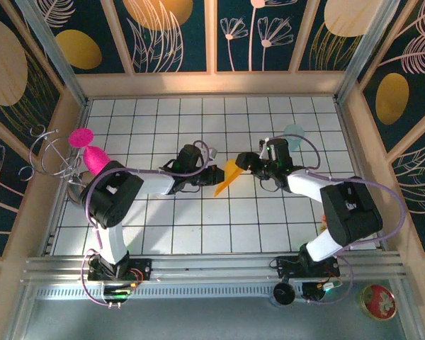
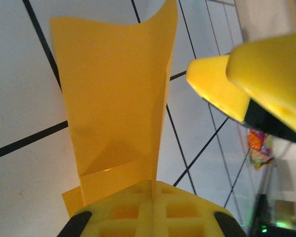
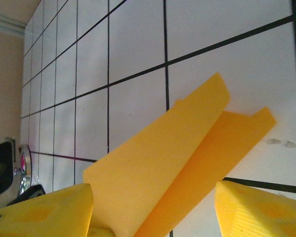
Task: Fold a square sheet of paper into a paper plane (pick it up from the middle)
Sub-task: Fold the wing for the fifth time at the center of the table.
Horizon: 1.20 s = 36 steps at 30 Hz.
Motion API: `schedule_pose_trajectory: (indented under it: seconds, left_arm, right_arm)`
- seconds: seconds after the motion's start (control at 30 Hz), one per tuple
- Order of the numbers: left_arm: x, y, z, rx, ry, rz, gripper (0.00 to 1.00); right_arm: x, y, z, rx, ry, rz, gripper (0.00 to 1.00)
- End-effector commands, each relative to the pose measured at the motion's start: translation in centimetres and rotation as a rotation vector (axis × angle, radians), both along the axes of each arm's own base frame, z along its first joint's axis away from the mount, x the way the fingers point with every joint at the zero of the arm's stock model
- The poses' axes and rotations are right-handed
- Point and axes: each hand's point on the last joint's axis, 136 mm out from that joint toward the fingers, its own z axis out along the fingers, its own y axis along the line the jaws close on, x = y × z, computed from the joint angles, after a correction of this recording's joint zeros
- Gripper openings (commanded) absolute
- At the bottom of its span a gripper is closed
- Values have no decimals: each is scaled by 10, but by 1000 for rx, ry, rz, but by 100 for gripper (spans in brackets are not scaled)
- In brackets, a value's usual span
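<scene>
Pinching paper plane (image 2: 113,98): left gripper (image 2: 153,195); right gripper (image 3: 153,190) spread; left wrist catches snack packet (image 2: 259,148).

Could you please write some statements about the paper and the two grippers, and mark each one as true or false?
1. The left gripper is shut on the orange paper. True.
2. The right gripper pinches the paper tightly. False: its fingers stand apart, with the paper between them.
3. The paper lies flat and unfolded on the table. False: it is folded and held up by the left gripper.
4. A teal cup sits on the table beyond the right gripper. True.
</scene>
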Motion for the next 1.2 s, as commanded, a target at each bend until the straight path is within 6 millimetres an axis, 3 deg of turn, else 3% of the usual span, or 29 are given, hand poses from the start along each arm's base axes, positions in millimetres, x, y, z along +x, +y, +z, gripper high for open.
schedule_pose_trajectory:
  seconds: [0.0,0.13,0.5,1.17]
  left_arm:
    - [0,-7,7,-125,133,22,0]
    - [0,-8,8,-192,206,47,0]
    - [-2,1,-16,-189,323,118,0]
    - [-8,14,-45,-167,381,182,0]
  right_arm:
    - [-5,12,-6,-8,-30,78,68]
    - [-3,15,-15,-47,-17,87,69]
    - [8,16,-35,-92,45,72,71]
    - [-3,14,-79,-200,136,90,65]
